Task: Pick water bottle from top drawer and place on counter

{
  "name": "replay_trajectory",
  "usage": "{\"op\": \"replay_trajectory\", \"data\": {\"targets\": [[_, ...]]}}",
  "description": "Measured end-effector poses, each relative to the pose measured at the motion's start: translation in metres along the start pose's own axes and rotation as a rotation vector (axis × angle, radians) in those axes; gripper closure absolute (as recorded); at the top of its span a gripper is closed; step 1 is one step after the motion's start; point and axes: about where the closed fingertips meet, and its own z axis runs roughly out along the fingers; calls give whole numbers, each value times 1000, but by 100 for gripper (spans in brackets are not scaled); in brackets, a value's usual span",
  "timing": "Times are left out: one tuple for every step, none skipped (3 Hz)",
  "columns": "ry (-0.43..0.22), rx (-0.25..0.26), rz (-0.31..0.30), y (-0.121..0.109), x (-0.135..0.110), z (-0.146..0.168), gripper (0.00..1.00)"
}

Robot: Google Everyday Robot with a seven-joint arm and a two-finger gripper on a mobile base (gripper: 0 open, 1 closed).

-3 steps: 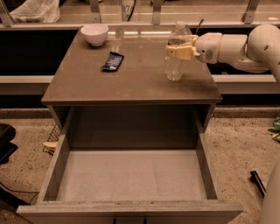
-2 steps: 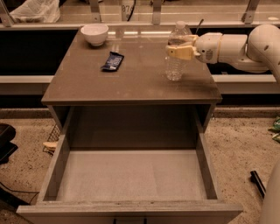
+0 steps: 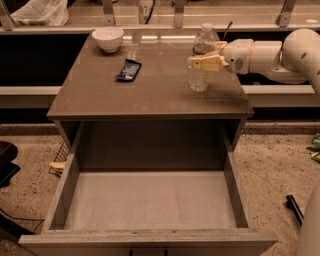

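The water bottle [image 3: 199, 80] stands upright on the right part of the counter [image 3: 150, 97], clear with a white cap. My gripper [image 3: 198, 62] reaches in from the right at mid height of the bottle, and its pale yellow fingers [image 3: 206, 63] are opening around the bottle's body. The top drawer [image 3: 150, 200] is pulled fully open below the counter, and its grey floor holds nothing.
A white bowl [image 3: 108, 38] sits at the counter's back left. A dark blue snack packet [image 3: 128, 69] lies left of centre. A ledge with metal posts [image 3: 178, 12] runs behind the counter. Speckled floor [image 3: 280, 165] lies on both sides of the drawer.
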Motion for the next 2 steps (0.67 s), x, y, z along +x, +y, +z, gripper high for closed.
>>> {"op": "replay_trajectory", "data": {"targets": [[-1, -5, 1, 1, 0, 3, 0], [-1, -5, 1, 1, 0, 3, 0]]}}
